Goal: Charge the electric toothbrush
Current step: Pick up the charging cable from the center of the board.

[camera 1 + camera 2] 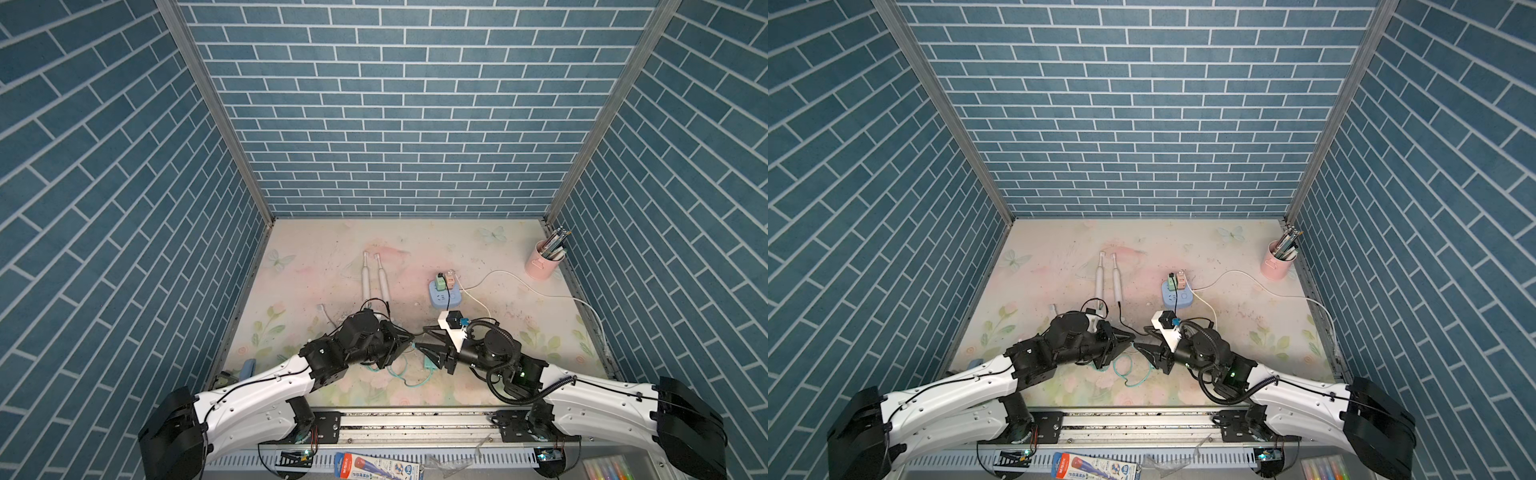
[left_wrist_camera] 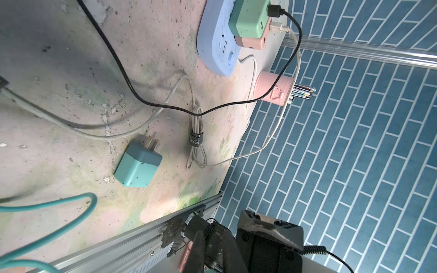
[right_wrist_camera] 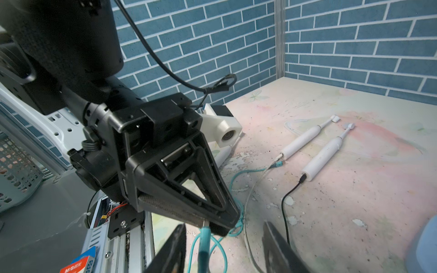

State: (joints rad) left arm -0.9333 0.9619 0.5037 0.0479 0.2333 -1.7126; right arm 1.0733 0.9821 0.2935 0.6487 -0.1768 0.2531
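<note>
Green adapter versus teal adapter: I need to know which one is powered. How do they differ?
The green adapter sits plugged into the blue power strip; the teal adapter lies loose on the table, prongs bare. The green adapter has a black cable in its port; the teal adapter shows none. Both are small boxy wall chargers.

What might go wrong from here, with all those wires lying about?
1. The left gripper, shut on the teal cable, sits almost tip to tip with the open right gripper; they might bump.
2. The teal cable's loops lie right beside the white cable and the black cable; a pull could snag them and drag a toothbrush.
</note>
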